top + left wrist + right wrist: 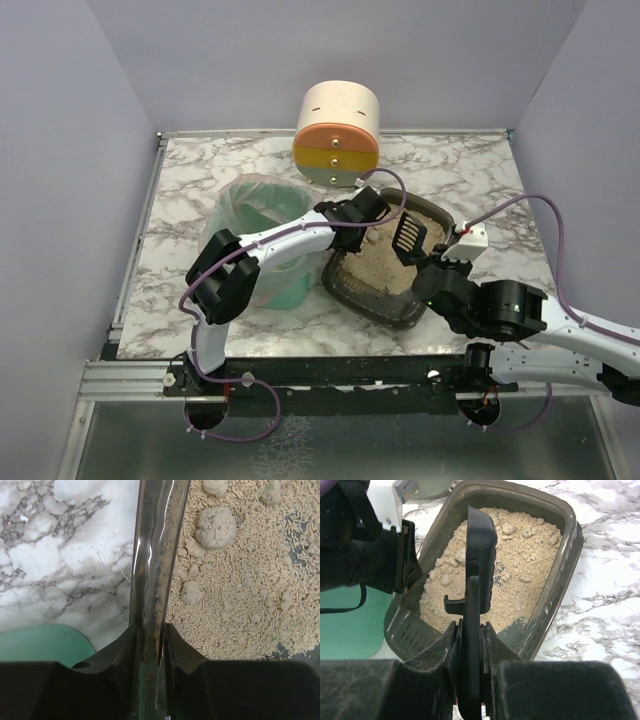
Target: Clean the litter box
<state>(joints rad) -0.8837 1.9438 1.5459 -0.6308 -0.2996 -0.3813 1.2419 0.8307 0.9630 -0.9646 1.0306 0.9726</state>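
The litter box (352, 290) is a dark grey tray of beige litter with pale clumps (216, 526), right of the green bin. It also fills the right wrist view (560, 575). My left gripper (352, 226) is shut on the litter box's left wall (155, 555), one finger outside and one inside. My right gripper (432, 268) is shut on the handle of a black slotted scoop (409, 234), seen edge-on in the right wrist view (479, 545), with its head held over the litter.
A green bin (262, 250) with a clear bag liner stands left of the tray, touching it. A cream, orange and yellow cylinder (337, 133) lies at the back. The marble table (470, 170) ends at a metal rail in front.
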